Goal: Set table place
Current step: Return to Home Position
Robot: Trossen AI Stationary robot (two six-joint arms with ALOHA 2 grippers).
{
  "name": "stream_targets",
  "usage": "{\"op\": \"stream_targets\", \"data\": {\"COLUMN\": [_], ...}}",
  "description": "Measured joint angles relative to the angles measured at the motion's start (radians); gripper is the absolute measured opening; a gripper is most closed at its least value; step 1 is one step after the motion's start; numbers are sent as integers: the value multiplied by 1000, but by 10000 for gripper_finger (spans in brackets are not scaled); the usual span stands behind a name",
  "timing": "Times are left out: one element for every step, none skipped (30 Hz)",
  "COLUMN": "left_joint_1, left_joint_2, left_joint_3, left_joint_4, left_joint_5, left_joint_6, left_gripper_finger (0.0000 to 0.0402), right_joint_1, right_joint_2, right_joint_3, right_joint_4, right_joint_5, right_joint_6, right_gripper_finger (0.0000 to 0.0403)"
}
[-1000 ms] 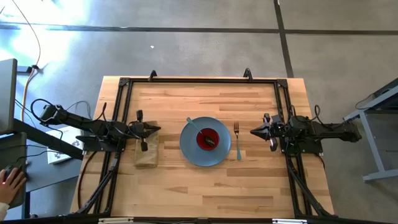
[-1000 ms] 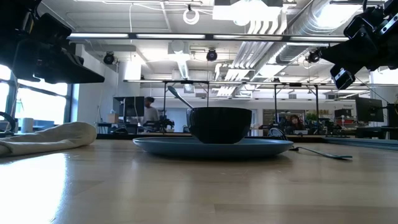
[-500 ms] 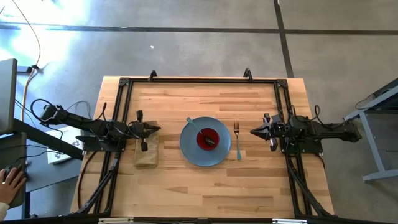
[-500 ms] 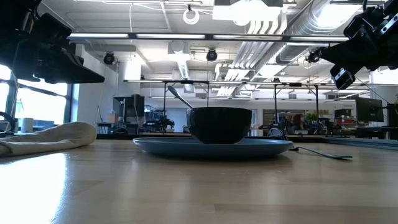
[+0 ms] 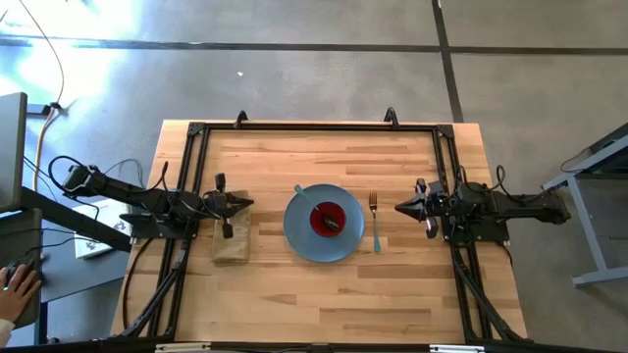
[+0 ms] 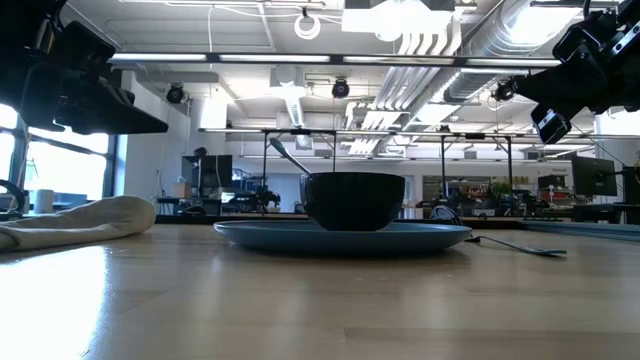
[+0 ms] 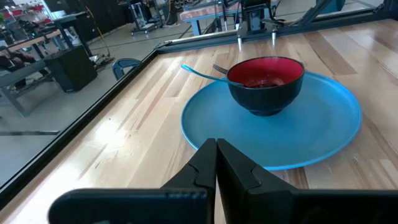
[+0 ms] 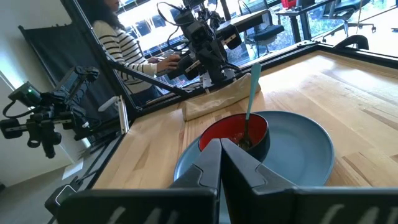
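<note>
- At the table's middle sits the plate, with the red bowl on it, slightly right of the plate's centre.
- The spoon leans in the bowl. Its teal handle sticks out over the plate's far left rim, and its working end shows inside the bowl.
- The fork lies on the wood just right of the plate, apart from it, tines toward the far edge. In the low view the plate's rim hides part of it.
- The cloth lies left of the plate, its far end partly covered from above by the left arm.
- The left gripper hangs above that end of the cloth. Its fingers are pressed together and hold nothing.
- The right gripper hangs right of the fork, raised off the table, also closed and empty.
- In the low view both arms are cut off by the top corners, and the bowl looks almost black.
- A person sits beyond the table in the right wrist view, cut off at the top. A hand is clipped by the high view's left edge.
- Both arms, the plate, bowl, spoon and fork match the earlier frames. A figure seen behind the table in the low view a second ago is gone.
</note>
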Motion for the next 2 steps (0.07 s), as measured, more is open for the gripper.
{"op": "stream_targets", "data": {"left_joint_1": [0, 0], "left_joint_2": [0, 0], "left_joint_3": [0, 0], "left_joint_4": [0, 0], "left_joint_5": [0, 0], "left_joint_6": [0, 0], "left_gripper_finger": [1, 1], "right_joint_1": [0, 0], "right_joint_2": [0, 0], "right_joint_3": [0, 0], "right_joint_4": [0, 0], "right_joint_5": [0, 0], "right_joint_6": [0, 0], "right_gripper_finger": [0, 0]}}
